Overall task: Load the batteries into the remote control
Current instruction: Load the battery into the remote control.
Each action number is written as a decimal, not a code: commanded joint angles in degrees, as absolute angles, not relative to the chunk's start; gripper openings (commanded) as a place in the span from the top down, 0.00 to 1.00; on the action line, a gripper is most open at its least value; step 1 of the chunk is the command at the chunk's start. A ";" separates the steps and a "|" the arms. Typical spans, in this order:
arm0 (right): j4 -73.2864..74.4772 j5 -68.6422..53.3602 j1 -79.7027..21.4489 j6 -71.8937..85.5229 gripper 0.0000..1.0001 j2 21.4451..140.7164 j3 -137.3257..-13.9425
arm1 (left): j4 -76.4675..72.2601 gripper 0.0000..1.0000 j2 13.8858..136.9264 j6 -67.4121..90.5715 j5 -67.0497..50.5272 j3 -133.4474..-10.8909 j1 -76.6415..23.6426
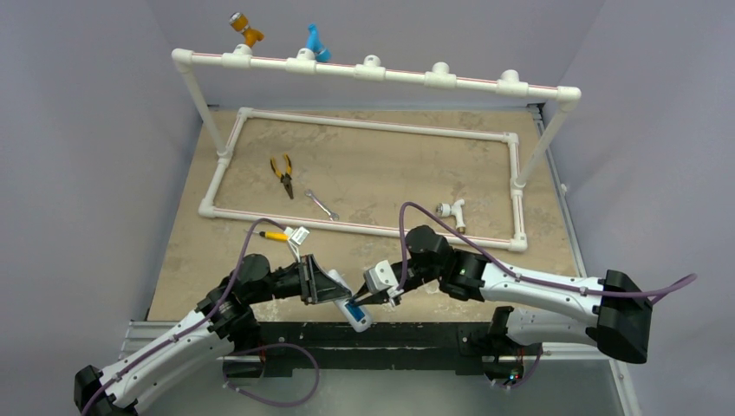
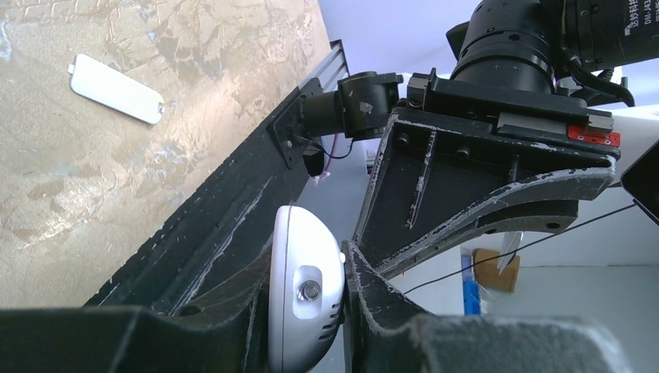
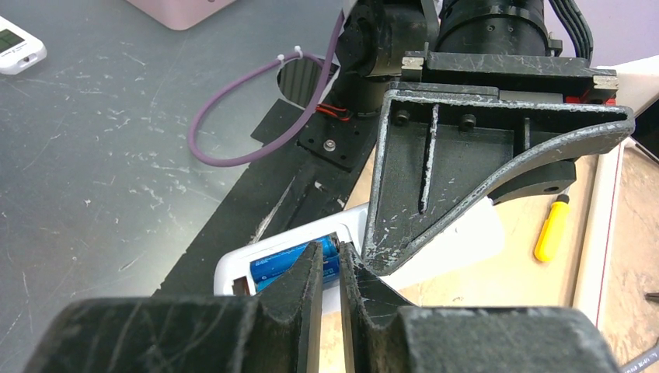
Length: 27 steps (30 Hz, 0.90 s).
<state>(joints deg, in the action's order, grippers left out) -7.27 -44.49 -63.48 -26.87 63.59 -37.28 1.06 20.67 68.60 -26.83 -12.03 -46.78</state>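
Right wrist view: both batteries lie in the remote control bay. Right gripper is nearly closed with its tips on them; you cannot tell if it pinches one. Left gripper clamps the remote control. Judged light, stiff and slick: grip the long edges. It hangs past the table edge, with little room.

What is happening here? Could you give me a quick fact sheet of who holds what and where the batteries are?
Left gripper: clamped on the remote control
Right gripper: fingers nearly together, tips at the batteries
Batteries: two blue cells side by side in the remote's open compartment
White cover: lying loose on the table
Screwdriver: on the table, untouched
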 commanded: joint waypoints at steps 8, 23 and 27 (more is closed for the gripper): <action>-3.07 -43.85 -64.41 -24.25 0.91 63.38 -34.10 | -7.24 1.00 19.82 72.06 -28.20 -16.02 -46.93; 1.49 -35.61 -66.17 -26.89 0.97 62.29 -33.52 | -7.95 1.00 19.79 72.53 -28.21 -16.34 -46.93; 2.67 -33.68 -66.49 -27.42 0.98 61.39 -33.34 | -7.95 1.00 20.03 72.50 -28.30 -16.35 -46.93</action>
